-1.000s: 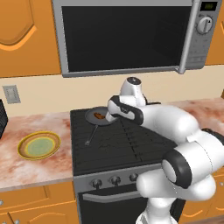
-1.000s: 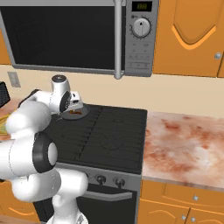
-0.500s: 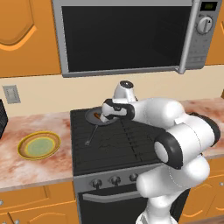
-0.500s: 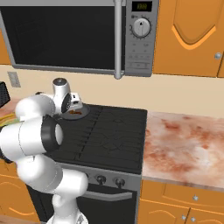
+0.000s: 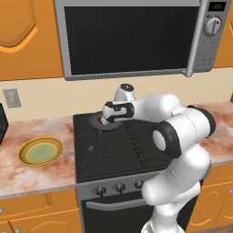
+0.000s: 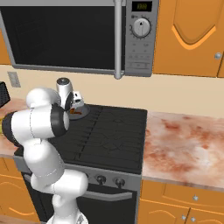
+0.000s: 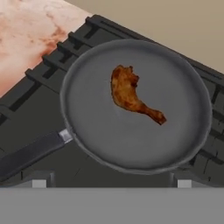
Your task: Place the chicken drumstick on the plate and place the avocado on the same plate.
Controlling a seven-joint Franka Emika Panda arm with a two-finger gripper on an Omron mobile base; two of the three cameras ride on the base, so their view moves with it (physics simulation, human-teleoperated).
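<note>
The chicken drumstick (image 7: pixel 131 96), orange-brown, lies in the middle of a dark frying pan (image 7: pixel 100 131) on the stove's back left burner. My gripper (image 7: pixel 111 183) hovers just above the pan with its jaws wide open and nothing between them; it is not touching the drumstick. From the base, the gripper (image 5: pixel 106 121) hangs over the pan (image 5: pixel 96 120), and a bit of the drumstick (image 6: pixel 74 112) peeks out beneath the hand. The plate (image 5: pixel 27 153), yellow-rimmed with a pale green centre, rests on the counter left of the stove. The avocado is out of view.
The pan's long handle (image 5: pixel 94 142) points toward the stove's front. A microwave (image 5: pixel 132 36) hangs above the black stove (image 5: pixel 118 154). Marble counter (image 6: pixel 183 140) runs to the right. A dark appliance (image 5: pixel 2 125) stands at the far left edge.
The hand has swung slightly left and down, closer over the pan. The jaws stay open. The drumstick, pan and plate have not moved.
</note>
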